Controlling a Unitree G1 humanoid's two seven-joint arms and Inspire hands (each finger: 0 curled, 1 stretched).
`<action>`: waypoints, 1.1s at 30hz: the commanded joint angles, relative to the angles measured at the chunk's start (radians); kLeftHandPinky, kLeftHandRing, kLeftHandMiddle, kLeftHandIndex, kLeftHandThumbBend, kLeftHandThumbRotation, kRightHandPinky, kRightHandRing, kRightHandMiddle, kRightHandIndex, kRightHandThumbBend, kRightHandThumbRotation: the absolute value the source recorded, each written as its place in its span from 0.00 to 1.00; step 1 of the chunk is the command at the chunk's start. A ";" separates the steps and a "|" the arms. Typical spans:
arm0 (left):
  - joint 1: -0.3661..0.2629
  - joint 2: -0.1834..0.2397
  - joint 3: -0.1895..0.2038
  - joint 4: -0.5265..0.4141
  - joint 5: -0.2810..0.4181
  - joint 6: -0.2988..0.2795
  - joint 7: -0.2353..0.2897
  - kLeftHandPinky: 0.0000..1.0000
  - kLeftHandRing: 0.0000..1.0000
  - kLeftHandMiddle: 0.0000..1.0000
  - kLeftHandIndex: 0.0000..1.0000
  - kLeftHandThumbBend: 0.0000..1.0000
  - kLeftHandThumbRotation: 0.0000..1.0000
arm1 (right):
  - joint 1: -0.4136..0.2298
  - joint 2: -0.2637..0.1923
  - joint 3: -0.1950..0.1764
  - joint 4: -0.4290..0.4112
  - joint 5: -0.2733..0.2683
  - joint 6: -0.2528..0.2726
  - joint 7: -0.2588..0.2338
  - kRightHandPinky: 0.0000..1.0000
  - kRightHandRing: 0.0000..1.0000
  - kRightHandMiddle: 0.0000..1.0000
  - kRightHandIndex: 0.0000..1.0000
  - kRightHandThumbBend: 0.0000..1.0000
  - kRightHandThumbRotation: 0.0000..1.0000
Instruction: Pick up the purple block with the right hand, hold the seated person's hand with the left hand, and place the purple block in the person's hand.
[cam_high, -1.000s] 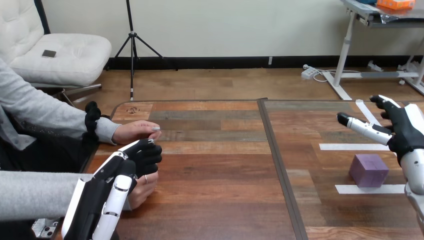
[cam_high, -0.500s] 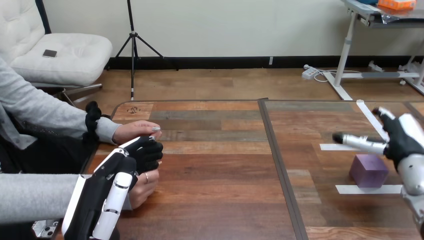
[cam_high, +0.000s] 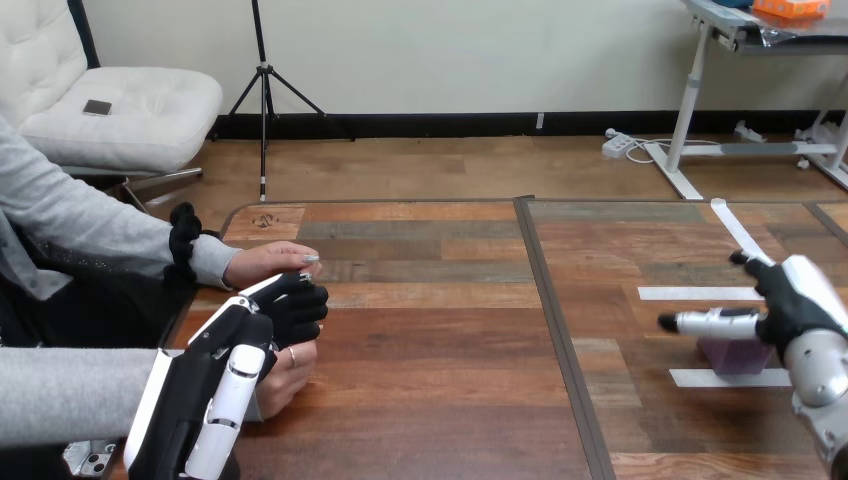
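The right hand (cam_high: 792, 303) is hovering open and empty over the purple block (cam_high: 738, 357) by the right edge of the worktop (cam_high: 450, 340) — poised to grasp it — while the left hand (cam_high: 285, 312) is lying against the person's nearer hand (cam_high: 288, 378), grip unclear.

left hand (cam_high: 205, 385) and right hand (cam_high: 797, 305): black bodies with white back shells, black-and-white jointed fingers (cam_high: 703, 323), silver rounded right forearm (cam_high: 822, 372).

The camera sits on the robot's head, facing forward and down across the brown wooden plank tabletop (cam_high: 430, 330). It is close enough that the tabletop's near edge falls below the view, while its far edge lies across the middle. The robot's left hand (cam_high: 235, 375) enters at the bottom left corner and its right hand (cam_high: 795, 305) at the lower right edge.
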 joint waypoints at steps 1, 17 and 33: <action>-0.038 0.002 0.018 -0.056 -0.006 0.000 0.004 0.72 0.75 0.74 0.73 0.43 0.84 | -0.017 0.021 0.030 -0.005 -0.017 0.006 -0.015 0.76 0.92 0.93 0.90 1.00 0.21; -0.032 0.001 0.022 -0.072 -0.001 0.012 0.014 0.67 0.74 0.74 0.73 0.50 0.84 | 0.016 0.034 0.069 -0.001 -0.036 0.044 0.000 0.75 0.89 0.91 0.88 1.00 0.17; -0.028 0.004 0.024 -0.086 0.002 0.020 0.014 0.67 0.74 0.74 0.72 0.52 0.84 | 0.035 0.027 0.118 0.004 -0.076 0.070 -0.011 0.44 0.60 0.67 0.80 1.00 0.04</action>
